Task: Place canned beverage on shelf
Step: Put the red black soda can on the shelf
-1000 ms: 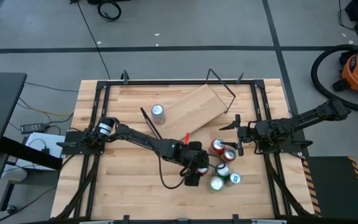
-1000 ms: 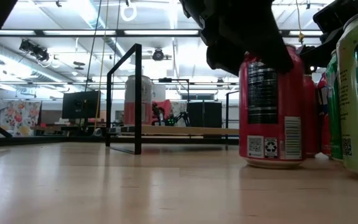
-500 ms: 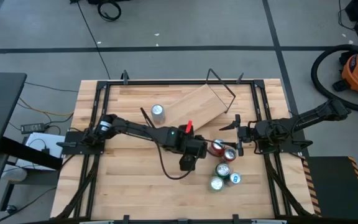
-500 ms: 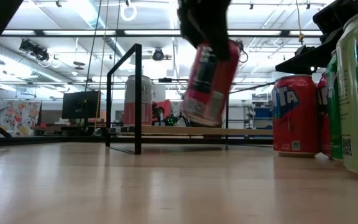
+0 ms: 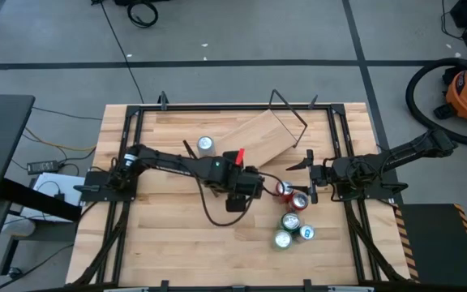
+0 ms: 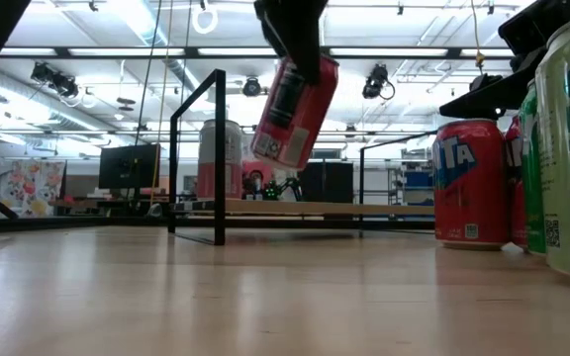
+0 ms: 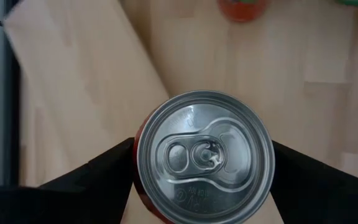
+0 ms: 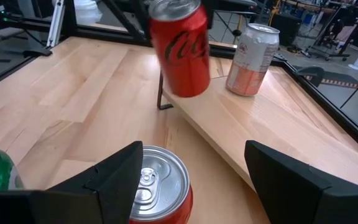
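L gripper (image 5: 240,188) is clamped on a red can (image 6: 294,112), fingers on either side of the body just under the top rim; the can hangs tilted in the air, clear of the table (image 5: 169,235), its silver top (image 7: 205,155) facing the wrist cam. Directly under and just beyond the held can is the near edge of the shelf (image 5: 252,139), a light-wood plank lying at an angle on the table w/ black rod frames at its short ends; from the R wrist view the can sits over that plank edge, not touching it. Farther along the plank, past the held can, a pale pink-and-silver can (image 8: 252,59) stands upright at the shelf's far end. To the gripper's R side, near but apart, a cluster of cans waits on the table: a red can (image 5: 284,190) closest, another red one (image 5: 299,201) beside it, then green cans (image 5: 291,221) farther toward the table's front. R gripper (image 5: 308,173) hovers over the red cans of that cluster, fingers apart w/ nothing between them, one red can top (image 8: 156,186) sitting right in front of it.
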You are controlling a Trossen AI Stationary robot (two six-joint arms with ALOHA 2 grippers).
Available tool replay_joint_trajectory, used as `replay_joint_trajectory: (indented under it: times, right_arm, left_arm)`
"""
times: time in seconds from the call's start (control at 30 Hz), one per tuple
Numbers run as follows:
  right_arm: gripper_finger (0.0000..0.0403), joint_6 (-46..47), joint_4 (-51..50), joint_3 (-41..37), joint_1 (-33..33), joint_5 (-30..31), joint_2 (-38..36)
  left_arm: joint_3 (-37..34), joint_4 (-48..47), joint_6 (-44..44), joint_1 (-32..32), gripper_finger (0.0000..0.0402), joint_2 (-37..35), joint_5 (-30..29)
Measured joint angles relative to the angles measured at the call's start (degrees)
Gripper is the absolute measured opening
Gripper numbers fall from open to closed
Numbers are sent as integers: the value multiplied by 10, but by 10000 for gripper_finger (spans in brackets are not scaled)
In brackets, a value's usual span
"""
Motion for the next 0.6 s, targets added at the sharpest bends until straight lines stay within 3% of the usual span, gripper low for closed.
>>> replay_joint_trajectory:
  times: [0.43, 0.6]
  right_arm:
    - [292, 2, -4, 0, 0, 0, 0]
    - [292, 4, -5, 0, 0, 0, 0]
  left_arm:
    - [0, -18, 12, 10, 318, -16, -25]
    - [-80, 4, 12, 17, 318, -48, -41]
